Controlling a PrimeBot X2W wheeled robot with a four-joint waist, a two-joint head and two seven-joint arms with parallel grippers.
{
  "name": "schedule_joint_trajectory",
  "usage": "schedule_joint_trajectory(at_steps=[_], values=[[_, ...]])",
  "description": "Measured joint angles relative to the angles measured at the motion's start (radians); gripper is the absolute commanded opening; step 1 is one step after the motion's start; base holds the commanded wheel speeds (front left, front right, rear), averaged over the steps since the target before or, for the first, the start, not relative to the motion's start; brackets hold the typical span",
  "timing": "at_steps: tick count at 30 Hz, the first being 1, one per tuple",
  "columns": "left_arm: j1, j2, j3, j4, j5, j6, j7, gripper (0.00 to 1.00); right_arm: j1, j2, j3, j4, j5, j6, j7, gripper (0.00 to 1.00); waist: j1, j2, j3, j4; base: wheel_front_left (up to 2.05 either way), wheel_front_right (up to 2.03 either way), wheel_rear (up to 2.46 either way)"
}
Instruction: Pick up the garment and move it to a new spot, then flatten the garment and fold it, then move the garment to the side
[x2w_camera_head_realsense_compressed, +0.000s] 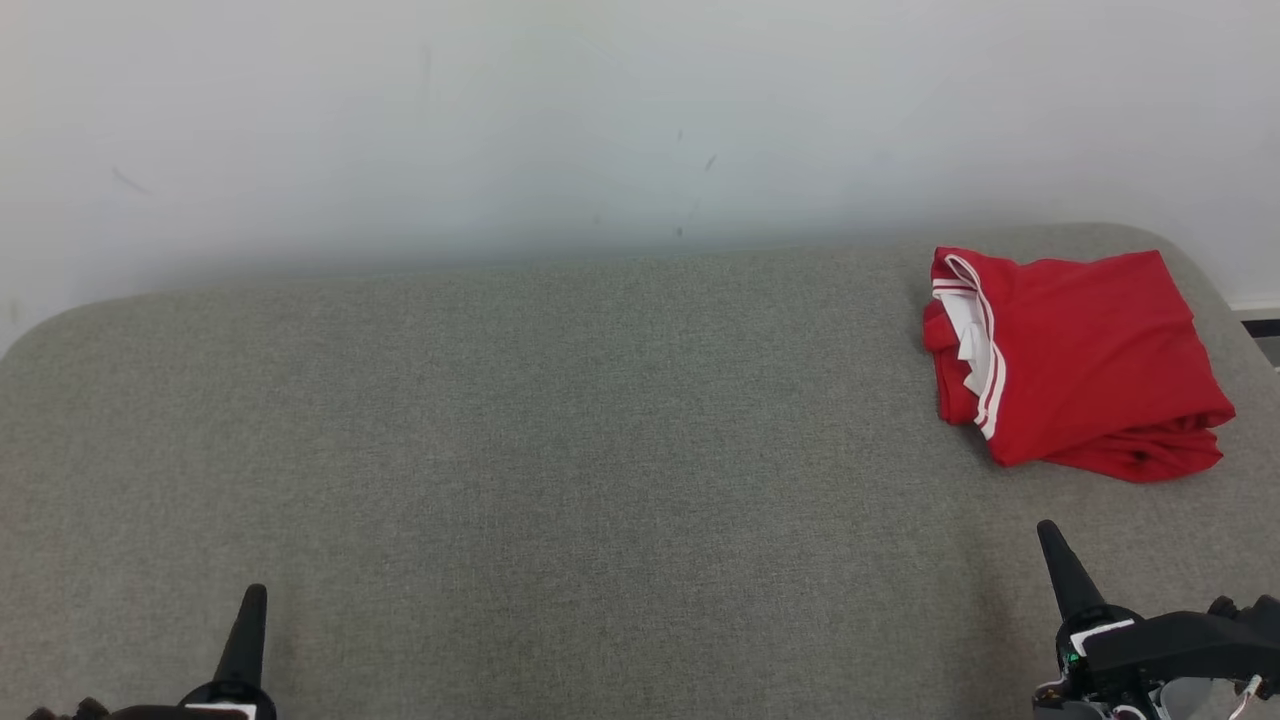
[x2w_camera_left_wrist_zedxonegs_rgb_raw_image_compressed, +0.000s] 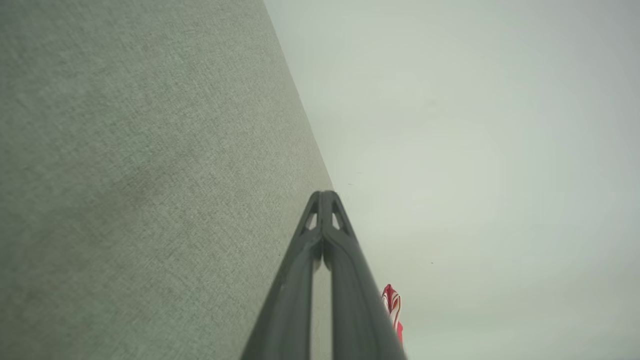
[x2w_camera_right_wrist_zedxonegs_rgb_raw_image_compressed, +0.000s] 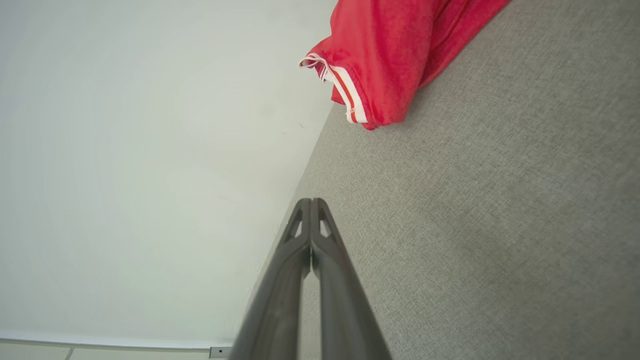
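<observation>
As both arms wait at the near edge of the table (x2w_camera_head_realsense_compressed: 560, 420), the left tool (x2w_camera_head_realsense_compressed: 254, 600) and the right tool (x2w_camera_head_realsense_compressed: 1050, 535) are each drawn together into a single dark spike, clamped on nothing. Between them and beyond stretches a broad run of grey woven cloth covering the table, its corners rounded. At the far right lies the garment (x2w_camera_head_realsense_compressed: 1080, 360), red with white-striped trim, loosely folded on itself close to the far edge. It sits just beyond the right tool and well apart from the left. It looks light, soft and limp, likely to sag and fall open once lifted. The doubled layers at its near corner, or the thicker striped band on its left side, appear the surest places to pinch. The weave may drag on the cloth, so lifting seems wiser than sliding. Behind rises a plain pale wall (x2w_camera_head_realsense_compressed: 600, 120) with a few faint marks.
</observation>
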Motion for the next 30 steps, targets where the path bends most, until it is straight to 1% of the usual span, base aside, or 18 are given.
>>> schedule_joint_trajectory(at_steps=[5,6,7,21,23,30], values=[[-0.012,-0.004,0.015,0.006,-0.076,-0.009,0.012,0.00,-0.018,0.014,-0.016,0.008,0.058,0.012,0.018,0.00,0.0000,0.0000,0.001,-0.001,0.00,0.00,0.00],[-0.015,-0.007,0.018,0.013,-0.103,-0.018,0.014,0.00,-0.020,0.017,-0.023,0.011,0.084,0.019,0.024,0.00,0.0000,0.0000,0.001,-0.002,0.00,0.00,0.00],[-0.020,-0.008,0.019,0.018,-0.116,-0.018,0.016,0.00,-0.020,0.020,-0.027,0.014,0.097,0.019,0.028,0.00,0.0000,0.0000,0.001,-0.002,0.00,0.00,0.00],[-0.053,-0.016,0.053,0.044,-0.325,-0.057,0.046,0.00,-0.041,0.056,-0.076,0.030,0.253,0.056,0.075,0.00,0.0000,0.0000,0.003,-0.005,0.00,0.00,0.00],[-0.053,-0.016,0.054,0.050,-0.340,-0.061,0.046,0.00,-0.041,0.060,-0.078,0.032,0.272,0.058,0.081,0.00,0.0000,0.0000,0.003,-0.006,0.00,0.00,0.00],[-0.053,-0.017,0.055,0.052,-0.339,-0.061,0.046,0.00,-0.042,0.061,-0.078,0.032,0.272,0.059,0.081,0.00,0.0000,0.0000,0.003,-0.006,0.00,0.00,0.00]])
